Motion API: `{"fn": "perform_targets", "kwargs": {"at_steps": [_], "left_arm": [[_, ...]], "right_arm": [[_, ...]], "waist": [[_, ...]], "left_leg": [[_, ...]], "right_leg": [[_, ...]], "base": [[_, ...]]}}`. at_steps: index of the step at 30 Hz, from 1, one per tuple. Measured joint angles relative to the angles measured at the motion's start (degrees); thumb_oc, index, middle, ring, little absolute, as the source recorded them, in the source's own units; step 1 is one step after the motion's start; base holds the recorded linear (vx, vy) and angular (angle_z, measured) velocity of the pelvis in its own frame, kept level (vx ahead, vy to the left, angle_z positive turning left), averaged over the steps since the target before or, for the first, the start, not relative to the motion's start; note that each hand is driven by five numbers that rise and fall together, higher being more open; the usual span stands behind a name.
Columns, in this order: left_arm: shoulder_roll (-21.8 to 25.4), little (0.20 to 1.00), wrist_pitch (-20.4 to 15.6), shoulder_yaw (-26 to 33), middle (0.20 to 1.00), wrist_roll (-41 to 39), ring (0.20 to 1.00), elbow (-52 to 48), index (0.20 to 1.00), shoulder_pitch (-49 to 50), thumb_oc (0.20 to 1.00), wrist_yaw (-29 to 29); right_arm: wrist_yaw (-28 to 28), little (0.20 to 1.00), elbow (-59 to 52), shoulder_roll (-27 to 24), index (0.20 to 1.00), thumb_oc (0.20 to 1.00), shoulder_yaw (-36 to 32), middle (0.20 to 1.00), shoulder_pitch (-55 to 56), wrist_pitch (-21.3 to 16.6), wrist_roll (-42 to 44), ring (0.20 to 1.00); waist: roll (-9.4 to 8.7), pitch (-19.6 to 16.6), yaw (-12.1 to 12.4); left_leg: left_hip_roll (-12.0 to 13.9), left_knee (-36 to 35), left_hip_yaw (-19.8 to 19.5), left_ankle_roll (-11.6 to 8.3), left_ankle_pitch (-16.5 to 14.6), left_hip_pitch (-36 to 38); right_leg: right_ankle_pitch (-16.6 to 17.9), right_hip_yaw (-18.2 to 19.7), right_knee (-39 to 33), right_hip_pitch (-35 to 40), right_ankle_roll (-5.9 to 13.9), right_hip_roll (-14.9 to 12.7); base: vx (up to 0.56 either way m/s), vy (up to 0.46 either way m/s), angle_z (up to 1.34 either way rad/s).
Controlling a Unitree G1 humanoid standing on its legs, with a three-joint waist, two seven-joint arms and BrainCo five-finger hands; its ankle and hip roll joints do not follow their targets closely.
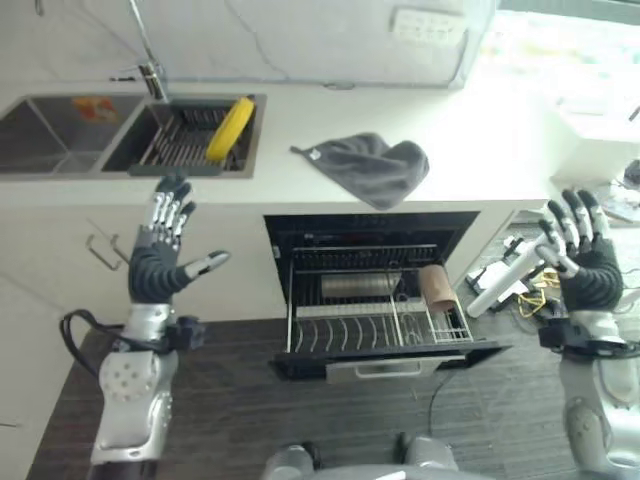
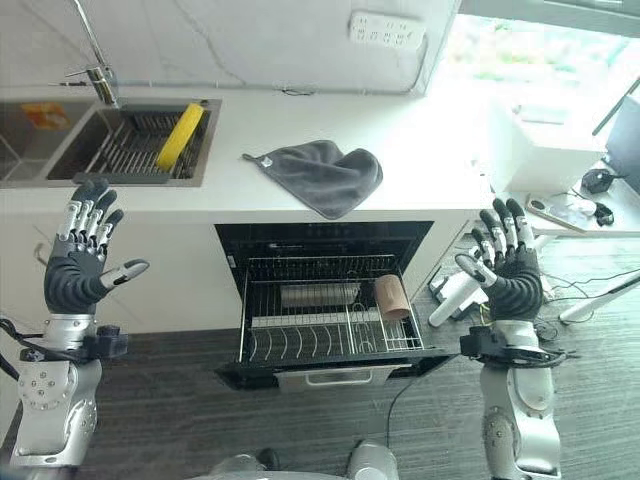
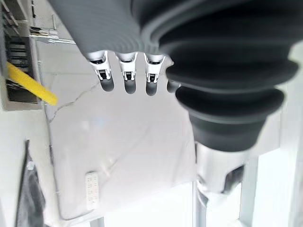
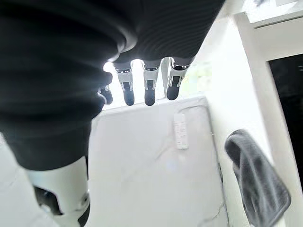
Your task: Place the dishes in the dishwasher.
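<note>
I hold my left robot hand point(image 1: 165, 250) raised before the worktop point(image 1: 480, 150) front, below the sink point(image 1: 60, 135), fingers straight and thumb out to the side, holding nothing; my right robot hand point(image 2: 505, 265) is raised the same way, well off to the other side and just as empty. I judge that both are kept wide of the open dishwasher point(image 1: 375, 300) so that its pulled-out rack point(image 1: 340, 335) is free to load. The rack already carries a steel vessel point(image 1: 358, 285) lying on its side and a brown cup point(image 1: 436, 287) tipped over at the rack's right end. The dish left to move looks to be the yellow plate point(image 1: 230, 128), standing on edge in the drainer basket point(image 1: 185, 140) in the sink's right basin, nearest my left robot hand. A grey cloth point(image 1: 375, 168) lies crumpled on the worktop above the dishwasher, well clear of the rack. The head views give the whole layout; my left wrist view shows the straight fingertips point(image 3: 128, 80) from behind, with the yellow plate's edge beyond, and my right wrist view shows its fingertips equally straight, with the grey cloth past them.
</note>
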Motion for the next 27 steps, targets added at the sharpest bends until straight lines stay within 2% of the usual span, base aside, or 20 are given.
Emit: {"fn": "perform_targets", "kwargs": {"at_steps": [1, 2, 3, 4, 5, 7, 9, 10, 11, 12, 15, 17, 19, 20, 21, 22, 23, 24, 26, 27], "left_arm": [[0.0, 1.0, 0.0, -0.2, 1.0, -0.3, 1.0, 0.0, 1.0, -0.9, 1.0, -0.1], [0.1, 1.0, 0.5, -0.8, 1.0, -0.8, 1.0, 0.1, 1.0, -1.5, 1.0, -0.1], [0.5, 1.0, 0.8, -1.4, 1.0, -1.2, 1.0, 0.1, 1.0, -1.5, 1.0, -0.4], [0.5, 1.0, 1.0, -1.6, 1.0, -1.8, 1.0, 0.0, 1.0, -1.3, 1.0, -0.9], [-0.2, 1.0, 1.0, -1.7, 1.0, -1.9, 1.0, 0.2, 1.0, -0.9, 1.0, -1.6], [-0.4, 1.0, 1.6, -1.7, 1.0, -4.0, 1.0, -0.1, 1.0, 1.5, 1.0, -3.0], [-0.5, 1.0, 2.0, -3.6, 1.0, -4.1, 1.0, 0.0, 1.0, 0.4, 1.0, -3.5], [-0.5, 1.0, 2.3, -4.1, 1.0, -4.1, 1.0, -0.2, 1.0, -0.1, 1.0, -3.9], [-0.7, 1.0, 2.8, -4.2, 1.0, -4.1, 1.0, -0.2, 1.0, -0.3, 1.0, -4.1], [-0.8, 1.0, 3.5, -4.2, 1.0, -4.4, 1.0, -0.3, 1.0, -0.3, 1.0, -4.3], [-1.9, 1.0, 3.7, -4.3, 1.0, -4.5, 1.0, -0.1, 1.0, -1.1, 1.0, -4.2], [-2.1, 1.0, 4.2, -4.7, 1.0, -4.5, 1.0, -0.4, 1.0, -1.5, 1.0, -4.2], [-2.1, 1.0, 4.3, -5.8, 1.0, -4.6, 1.0, -0.2, 1.0, -3.2, 1.0, -4.1], [-2.1, 1.0, 4.1, -6.2, 1.0, -4.6, 1.0, -0.2, 1.0, -3.9, 1.0, -4.1], [-2.0, 1.0, 3.7, -6.0, 1.0, -4.7, 1.0, 0.0, 1.0, -4.0, 1.0, -3.8], [-1.9, 1.0, 3.5, -6.0, 1.0, -4.7, 1.0, 0.3, 1.0, -4.0, 1.0, -2.9], [-1.4, 1.0, 3.4, -6.0, 1.0, -4.7, 1.0, 0.5, 1.0, -4.0, 1.0, -2.0], [-0.9, 1.0, 3.5, -6.1, 1.0, -4.7, 1.0, 0.7, 1.0, -3.8, 1.0, -1.6], [-0.3, 1.0, 3.5, -6.0, 1.0, -5.9, 1.0, 0.3, 1.0, -3.8, 1.0, -1.5], [-0.3, 1.0, 3.5, -6.0, 1.0, -6.2, 1.0, 0.4, 1.0, -4.1, 1.0, -1.6]], "right_arm": [[0.1, 1.0, -0.2, -0.7, 1.0, 1.0, -0.4, 1.0, -0.3, -0.1, 0.1, 1.0], [0.3, 1.0, -0.2, -1.1, 1.0, 1.0, -0.7, 1.0, -0.5, -0.1, 0.6, 1.0], [0.3, 1.0, -0.1, -1.3, 1.0, 1.0, -0.9, 1.0, -0.5, -0.3, 1.3, 1.0], [0.3, 1.0, 0.4, -1.3, 1.0, 1.0, -0.9, 1.0, -0.4, -0.9, 2.0, 1.0], [0.3, 1.0, 0.7, -1.3, 1.0, 1.0, -1.3, 1.0, 0.3, -0.8, 2.2, 1.0], [0.0, 1.0, 0.7, -2.1, 1.0, 1.0, -1.7, 1.0, 0.7, -0.8, 2.4, 1.0], [-0.6, 1.0, 1.7, -2.3, 1.0, 1.0, -1.7, 1.0, -0.1, -0.8, 2.2, 1.0], [-1.1, 1.0, 2.1, -2.3, 1.0, 1.0, -1.7, 1.0, -0.1, -0.8, 2.1, 1.0], [-1.5, 1.0, 2.1, -2.3, 1.0, 1.0, -1.7, 1.0, -0.1, -0.7, 2.1, 1.0], [-1.9, 1.0, 2.0, -2.7, 1.0, 1.0, -1.8, 1.0, -0.1, -0.7, 2.1, 1.0], [-1.5, 1.0, 2.9, -4.8, 1.0, 1.0, -2.3, 1.0, 0.1, -0.6, 2.2, 1.0], [-1.4, 1.0, 2.8, -5.0, 1.0, 1.0, -3.5, 1.0, -0.2, -0.5, 2.3, 1.0], [-1.5, 1.0, 2.8, -5.1, 1.0, 1.0, -5.0, 1.0, -0.2, -0.5, 2.7, 1.0], [-1.4, 1.0, 2.7, -5.7, 1.0, 1.0, -5.0, 1.0, -0.6, -0.5, 3.4, 1.0], [-1.3, 1.0, 2.7, -6.1, 1.0, 1.0, -4.7, 1.0, -1.3, -0.4, 3.4, 1.0], [-1.2, 1.0, 2.7, -6.1, 1.0, 1.0, -4.3, 1.0, -2.2, -0.4, 3.3, 1.0], [-1.0, 1.0, 2.6, -5.6, 1.0, 1.0, -4.0, 1.0, -3.3, -0.1, 3.3, 1.0], [-1.0, 1.0, 2.4, -4.8, 1.0, 1.0, -4.0, 1.0, -3.3, 0.3, 3.3, 1.0], [-1.3, 1.0, 0.3, -2.5, 1.0, 1.0, -4.0, 1.0, -2.0, 0.7, 3.3, 1.0], [-1.3, 1.0, -0.7, -1.6, 1.0, 1.0, -4.0, 1.0, -1.9, 0.7, 3.2, 1.0]], "waist": [[-0.12, -0.1, -0.5], [-0.71, -0.4, -0.6], [-0.81, -0.4, -0.4], [-0.9, -0.5, -0.4], [0.1, -0.5, -0.9], [1.24, -0.7, -1.0], [1.24, -0.6, -1.5], [0.36, -0.2, -1.7], [0.0, -0.1, -1.7], [-0.58, -0.1, -2.0], [0.09, -0.2, -2.7], [0.77, 0.4, -3.1], [1.86, 0.5, -3.6], [1.94, 0.5, -3.5], [1.34, 0.6, -3.5], [0.39, 0.7, -3.4], [-0.96, 0.7, -2.9], [-1.97, 0.5, -2.6], [-2.65, 0.8, -1.9], [-2.5, 1.0, -1.9]], "left_leg": [[-0.8, -2.5, -0.6, -0.05, 1.9, 0.2], [-1.6, -4.1, -0.7, -0.19, 3.2, 0.5], [-2.6, -4.5, -0.6, -0.09, 3.5, 0.8], [-3.9, -4.4, -0.8, -0.18, 3.5, 1.3], [-4.2, -4.6, -1.7, -0.61, 3.3, 1.8], [-4.0, -4.4, -2.2, -0.76, 3.3, 1.3], [-3.7, -3.2, -2.2, -0.87, 3.1, -0.1], [-3.5, -0.1, -1.8, -2.31, 2.1, -1.1], [-2.5, 5.0, -1.8, -3.03, 0.4, -2.6], [2.4, 11.3, -2.3, -5.22, -2.4, -2.7], [7.7, 6.2, -5.4, -7.74, -2.9, 1.4], [10.2, -2.7, -5.1, -8.73, -2.3, 4.3], [11.4, -4.9, -2.9, -12.2, 0.4, 3.8], [9.7, -4.6, -1.1, -11.59, 2.9, 3.6], [7.5, -4.3, -0.2, -10.61, 3.3, 3.6], [5.3, -4.3, 0.8, -9.18, 2.6, 3.6], [2.8, -4.9, 2.2, -7.51, 2.1, 4.0], [0.8, -6.0, 2.7, -6.59, 1.9, 5.0], [-1.3, -5.7, 2.2, -4.56, 0.6, 5.1], [-2.0, -5.5, 1.9, -3.74, 0.3, 5.1]], "right_leg": [[-1.8, 1.2, -0.7, 0.1, -1.03, 3.2], [-2.6, 2.3, -2.5, 0.1, -1.78, 4.9], [-2.3, 2.5, -6.0, 1.2, -2.48, 4.9], [-1.0, 1.7, -10.6, 3.3, -4.13, 3.7], [0.2, 1.0, -12.4, 4.8, -6.4, 3.7], [0.3, 0.4, -12.4, 5.1, -7.04, 3.9], [0.7, -1.1, -13.1, 4.9, -8.03, 3.6], [1.1, -2.1, -14.1, 4.7, -10.55, 2.7], [1.6, -2.4, -14.3, 4.7, -11.42, 2.4], [2.1, -2.3, -14.7, 4.8, -11.53, 1.9], [3.9, -0.3, -16.4, 4.6, -9.2, 1.5], [5.2, 1.8, -16.9, 3.5, -7.8, 0.2], [6.7, 2.4, -18.9, 3.7, -5.59, -1.6], [7.4, 2.8, -20.3, 3.7, -4.46, -3.6], [8.0, 3.5, -22.5, 4.0, -3.48, -5.7], [8.2, 3.4, -25.1, 5.6, -3.48, -7.7], [10.4, 2.1, -25.7, 5.8, -4.73, -10.4], [13.0, 1.2, -25.0, 6.0, -4.19, -12.4], [17.3, -0.6, -22.4, 5.4, 1.04, -14.5], [18.2, -0.4, -20.9, 4.9, 1.63, -15.0]], "base": [[-0.04, -0.07, 0.46], [0.0, -0.108, 0.29], [-0.02, -0.107, 0.2], [-0.05, -0.114, 0.23], [-0.07, -0.101, 0.3], [-0.1, -0.081, 0.25], [-0.08, 0.02, 0.36], [-0.05, 0.101, 0.32], [-0.02, 0.142, 0.16], [0.01, 0.306, 0.07], [0.05, 0.375, -0.11], [0.07, 0.434, -0.22], [0.05, 0.457, -0.06], [0.12, 0.628, -0.21], [0.17, 0.673, -0.23], [0.2, 0.638, -0.3], [0.16, 0.521, -0.2], [0.16, 0.509, -0.15], [0.2, 0.575, 0.16], [0.2, 0.473, 0.35]]}}
